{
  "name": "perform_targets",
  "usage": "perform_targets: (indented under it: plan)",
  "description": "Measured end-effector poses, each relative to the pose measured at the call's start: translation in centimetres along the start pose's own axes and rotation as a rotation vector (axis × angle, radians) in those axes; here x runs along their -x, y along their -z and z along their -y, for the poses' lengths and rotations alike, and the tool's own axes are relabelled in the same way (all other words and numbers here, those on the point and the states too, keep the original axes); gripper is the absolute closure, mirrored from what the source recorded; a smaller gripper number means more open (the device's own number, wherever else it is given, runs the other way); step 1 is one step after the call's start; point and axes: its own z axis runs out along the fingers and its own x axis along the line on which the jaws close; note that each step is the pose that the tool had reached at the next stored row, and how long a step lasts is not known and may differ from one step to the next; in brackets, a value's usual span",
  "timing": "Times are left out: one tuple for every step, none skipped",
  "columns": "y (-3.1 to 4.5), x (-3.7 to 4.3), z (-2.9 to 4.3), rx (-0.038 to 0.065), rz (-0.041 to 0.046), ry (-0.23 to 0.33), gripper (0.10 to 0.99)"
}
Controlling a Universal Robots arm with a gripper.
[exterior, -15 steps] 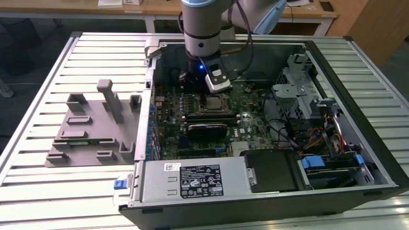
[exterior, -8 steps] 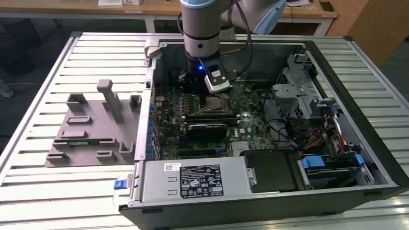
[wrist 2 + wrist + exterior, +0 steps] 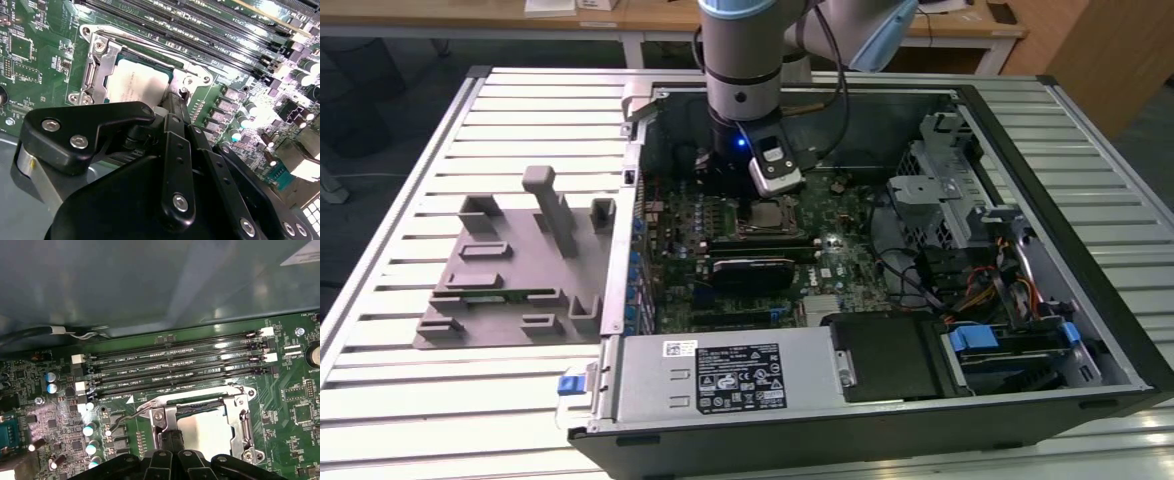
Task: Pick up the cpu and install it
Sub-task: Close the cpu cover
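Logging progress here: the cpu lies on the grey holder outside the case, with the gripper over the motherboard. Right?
No. The second wrist view shows the cpu in the socket on the motherboard, not on the grey holder. The gripper is indeed over the motherboard.

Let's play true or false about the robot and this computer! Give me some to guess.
1. The shiny chip sits in the metal frame on the green board. True.
2. The computer case is shut. False: it is open and its insides show.
3. The long slots beside the chip hold sticks. False: they are empty.
4. The robot's hand is close to the chip. True.
5. The grey holder lies at the exterior view's right of the case. False: it lies at the left.
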Motion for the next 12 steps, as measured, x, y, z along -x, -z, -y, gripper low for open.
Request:
perform_targets:
  plan:
    - [-0.01,0.06,0.00,0.000,-0.0001,0.000,0.980]
    - [-0.02,0.11,0.00,0.001,-0.0001,0.000,0.980]
    - [-0.03,0.17,-0.01,0.001,-0.0001,0.000,0.980]
    - [-0.04,0.23,-0.01,0.001,-0.0001,0.000,0.980]
    - [-0.04,0.29,-0.02,0.002,-0.0002,0.000,0.980]
    - [-0.04,0.32,-0.03,0.002,-0.0002,0.000,0.980]
    - [-0.04,0.32,-0.03,0.002,-0.0002,0.000,0.980]
    - [-0.04,0.32,-0.03,0.002,-0.0002,0.000,0.980]
    - [-0.01,0.33,-0.03,0.002,-0.0003,0.000,0.980]
    - [0.06,0.33,-0.03,0.002,-0.0004,0.000,0.980]
    - [0.19,0.34,-0.03,0.002,-0.0003,0.000,0.980]
    - [0.35,0.35,-0.03,0.002,-0.0003,0.000,0.980]
